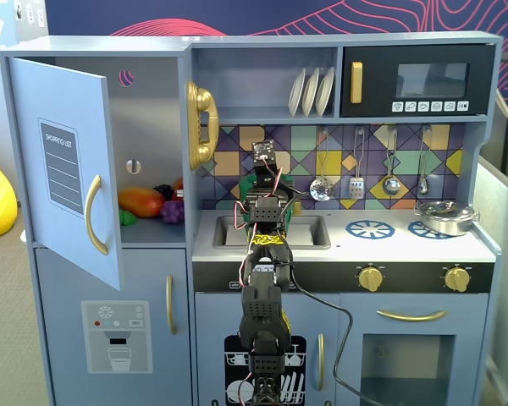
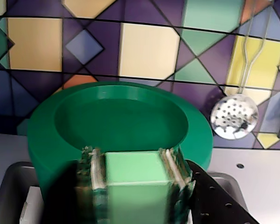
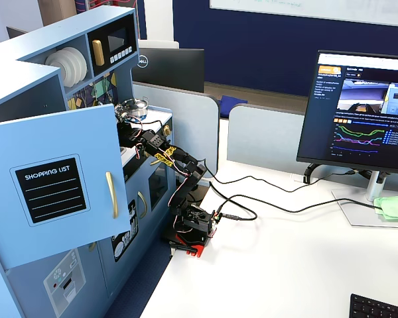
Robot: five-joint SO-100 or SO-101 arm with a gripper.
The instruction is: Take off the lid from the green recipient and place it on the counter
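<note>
In the wrist view the round green lid [image 2: 121, 116] fills the middle, its recessed top facing the camera. My gripper [image 2: 133, 158] is shut on the lid's paler green band handle [image 2: 136, 170], one finger on each side. The picture is slightly blurred. The green recipient's body is hidden below the lid and jaws, so I cannot tell whether the lid sits on it. The lid is over the back of the sink [image 2: 9, 186], beside the pale counter [image 2: 252, 172]. In a fixed view the arm [image 1: 267, 220] covers lid and recipient above the sink [image 1: 309, 230].
A slotted spoon [image 2: 234, 116] hangs on the tiled back wall to the right. A silver pot [image 1: 444, 217] stands on the right burner of the counter [image 1: 406, 245]. The cupboard door [image 1: 68, 178] stands open at the left. The arm's base [image 3: 192, 225] sits on the white desk.
</note>
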